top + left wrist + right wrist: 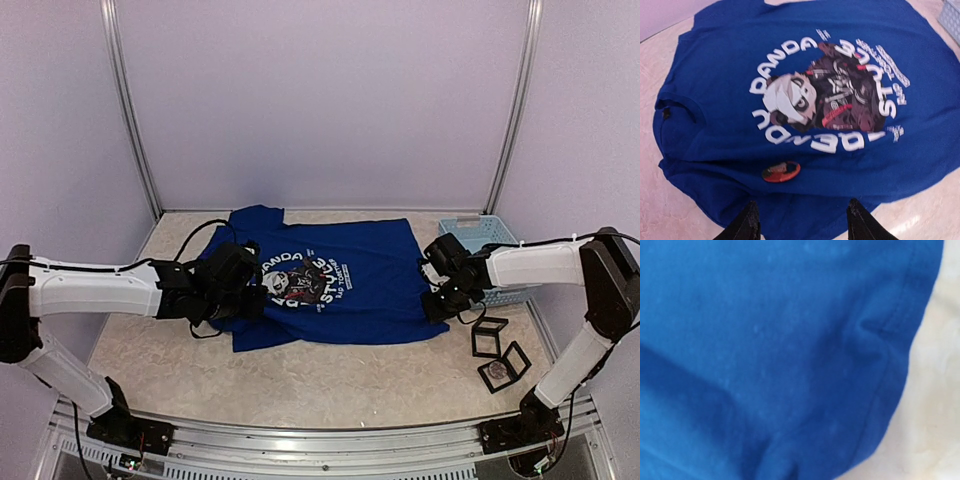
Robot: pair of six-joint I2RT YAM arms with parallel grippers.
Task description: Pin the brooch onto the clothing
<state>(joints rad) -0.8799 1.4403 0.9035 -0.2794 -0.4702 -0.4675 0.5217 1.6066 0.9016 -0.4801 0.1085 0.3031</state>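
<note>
Left tool (803, 210), spread, seemingly well above brooch (781, 171) near T-shirt (715, 75) edge

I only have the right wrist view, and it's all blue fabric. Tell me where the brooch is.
Observer: The red-orange brooch sits on the blue T-shirt, just outside the lettering of the panda print.
Operator: Give me the left jaws.
Observer: They stand open and empty, well above the brooch.
Operator: Say what's off the shirt on my side.
Observer: A light-blue basket, beside the T-shirt's right edge.
</note>
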